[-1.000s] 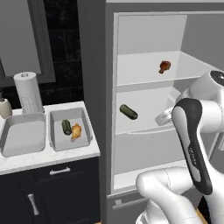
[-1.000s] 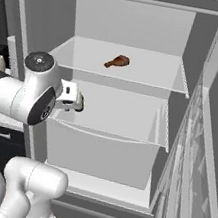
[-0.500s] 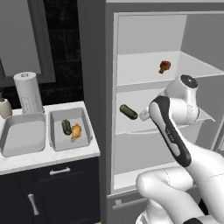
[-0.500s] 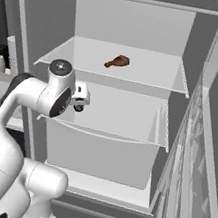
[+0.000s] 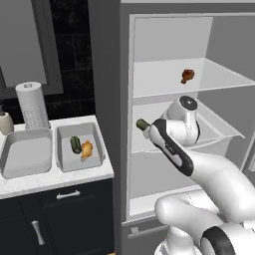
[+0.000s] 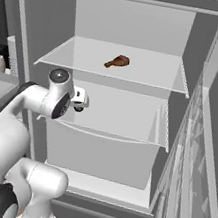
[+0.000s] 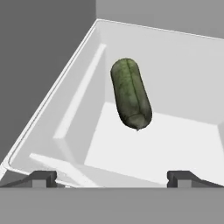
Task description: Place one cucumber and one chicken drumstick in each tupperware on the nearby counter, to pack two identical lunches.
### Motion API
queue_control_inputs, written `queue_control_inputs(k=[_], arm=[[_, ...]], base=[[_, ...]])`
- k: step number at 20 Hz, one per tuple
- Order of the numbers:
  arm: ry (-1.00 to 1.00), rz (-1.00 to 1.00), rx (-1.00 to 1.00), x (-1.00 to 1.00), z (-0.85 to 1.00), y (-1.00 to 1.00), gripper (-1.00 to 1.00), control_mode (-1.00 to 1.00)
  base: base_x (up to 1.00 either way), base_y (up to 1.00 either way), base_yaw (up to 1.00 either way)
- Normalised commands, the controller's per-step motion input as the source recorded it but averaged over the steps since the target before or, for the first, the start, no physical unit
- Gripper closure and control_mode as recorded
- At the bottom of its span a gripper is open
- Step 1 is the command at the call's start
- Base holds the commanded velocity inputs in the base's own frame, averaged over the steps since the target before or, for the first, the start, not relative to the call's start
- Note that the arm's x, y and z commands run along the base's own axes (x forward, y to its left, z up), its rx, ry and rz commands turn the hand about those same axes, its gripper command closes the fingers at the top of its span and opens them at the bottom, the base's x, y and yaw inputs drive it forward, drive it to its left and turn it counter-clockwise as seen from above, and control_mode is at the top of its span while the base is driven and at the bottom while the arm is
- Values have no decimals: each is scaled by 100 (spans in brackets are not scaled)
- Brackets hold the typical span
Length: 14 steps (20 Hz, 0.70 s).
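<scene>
Inside the fridge, on the middle shelf (image 6: 127, 129), a green cucumber (image 7: 131, 93) lies ahead of the gripper (image 7: 112, 177), whose fingers are spread wide apart and hold nothing.

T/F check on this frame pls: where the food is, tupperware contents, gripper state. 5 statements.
1. A chicken drumstick lies on the upper fridge shelf. True.
2. Both tupperwares are already packed. False: the right tupperware holds a cucumber and a drumstick; the left tupperware holds nothing.
3. The gripper is shut on the cucumber. False: its jaws stand open, short of the cucumber, touching nothing.
4. That cucumber lies on the middle fridge shelf. True.
5. A paper towel roll stands inside the fridge. False: it stands on the counter, behind the tupperwares.
</scene>
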Motion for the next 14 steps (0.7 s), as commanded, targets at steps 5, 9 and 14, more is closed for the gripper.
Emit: queue_control_inputs(k=[5,9,14], arm=[[7,-4,0,72,0,0,-100,-100],[5,-2,0,77,0,0,-100,-100],[4,-1,0,59,-25,0,-100,-100]], base=[[0,0,0],[0,0,0],[0,0,0]])
